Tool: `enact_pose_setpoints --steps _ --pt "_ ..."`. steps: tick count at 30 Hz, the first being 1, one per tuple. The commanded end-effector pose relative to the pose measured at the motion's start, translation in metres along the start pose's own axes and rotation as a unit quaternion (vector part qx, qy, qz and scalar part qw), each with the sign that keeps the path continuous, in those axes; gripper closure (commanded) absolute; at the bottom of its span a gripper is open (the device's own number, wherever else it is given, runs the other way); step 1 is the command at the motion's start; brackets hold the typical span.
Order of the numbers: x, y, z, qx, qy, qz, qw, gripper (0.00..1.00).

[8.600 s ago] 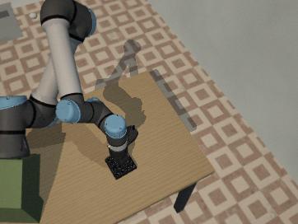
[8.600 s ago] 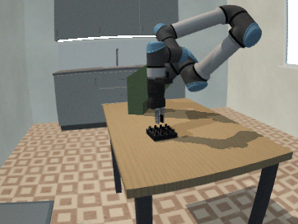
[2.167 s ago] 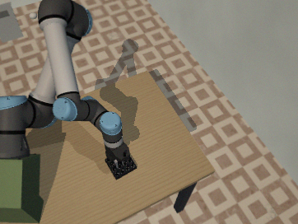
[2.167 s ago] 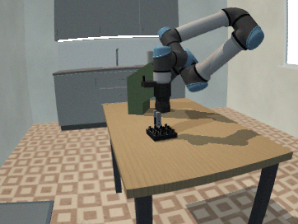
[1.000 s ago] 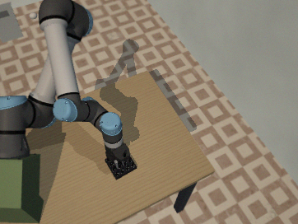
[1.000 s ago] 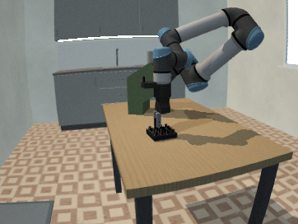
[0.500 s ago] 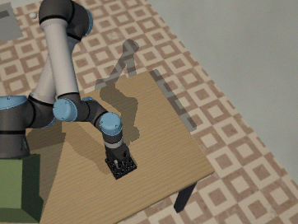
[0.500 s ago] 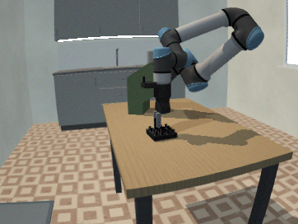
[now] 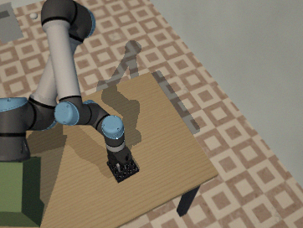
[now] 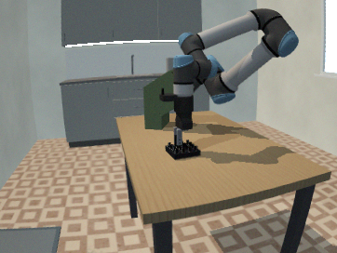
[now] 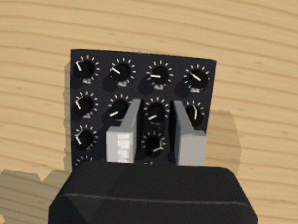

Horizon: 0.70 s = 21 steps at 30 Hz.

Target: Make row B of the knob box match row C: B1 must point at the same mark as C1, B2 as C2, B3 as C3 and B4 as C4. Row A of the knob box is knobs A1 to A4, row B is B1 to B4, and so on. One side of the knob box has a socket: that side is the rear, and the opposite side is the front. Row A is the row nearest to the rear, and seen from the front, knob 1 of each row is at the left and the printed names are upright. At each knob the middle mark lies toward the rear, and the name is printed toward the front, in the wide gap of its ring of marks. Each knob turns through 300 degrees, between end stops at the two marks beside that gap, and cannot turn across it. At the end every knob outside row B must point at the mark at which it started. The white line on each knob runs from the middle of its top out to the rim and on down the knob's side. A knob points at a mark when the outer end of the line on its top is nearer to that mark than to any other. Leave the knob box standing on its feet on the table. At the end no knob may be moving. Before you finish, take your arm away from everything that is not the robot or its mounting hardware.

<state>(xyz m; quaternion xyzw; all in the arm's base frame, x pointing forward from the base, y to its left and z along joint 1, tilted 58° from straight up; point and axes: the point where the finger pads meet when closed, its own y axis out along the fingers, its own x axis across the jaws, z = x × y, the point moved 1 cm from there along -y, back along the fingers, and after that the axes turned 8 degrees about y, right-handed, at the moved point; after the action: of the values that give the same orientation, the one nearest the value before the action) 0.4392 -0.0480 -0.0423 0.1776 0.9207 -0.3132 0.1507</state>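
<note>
The black knob box (image 9: 130, 173) (image 10: 178, 156) (image 11: 141, 58) stands on the table. In the wrist view row A is at the top. My gripper (image 9: 119, 168) (image 10: 178, 143) (image 11: 156, 115) is part open, its fingers either side of B3 with gaps beside it; contact height is unclear. B3 (image 11: 157, 111) points left and slightly down, as does B2 (image 11: 119, 111). B1 (image 11: 85, 106) points up-left. B4 (image 11: 196, 114) points roughly up, partly behind the right finger. C1 (image 11: 84, 139) points leftward, the exact mark unclear. C3 (image 11: 152, 145) points right and slightly up. The fingers hide C2 and C4.
A1 (image 11: 86, 69), A2 (image 11: 122, 73) and A4 (image 11: 198, 79) point up-left; A3 (image 11: 160, 76) points left. Row D is mostly hidden by the gripper body. The wooden table (image 9: 167, 147) (image 10: 233, 186) carries the box. A green block (image 9: 10, 184) (image 10: 155, 107) stands near the arm base.
</note>
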Motion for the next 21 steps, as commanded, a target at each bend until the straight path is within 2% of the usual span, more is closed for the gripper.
enact_pose_setpoints --steps 1,21 --pt "-0.0003 0.004 0.0003 0.0 0.0 0.0 1.0 0.54" --pt "-0.0003 0.0069 0.0003 0.0 0.0 0.0 1.0 0.54"
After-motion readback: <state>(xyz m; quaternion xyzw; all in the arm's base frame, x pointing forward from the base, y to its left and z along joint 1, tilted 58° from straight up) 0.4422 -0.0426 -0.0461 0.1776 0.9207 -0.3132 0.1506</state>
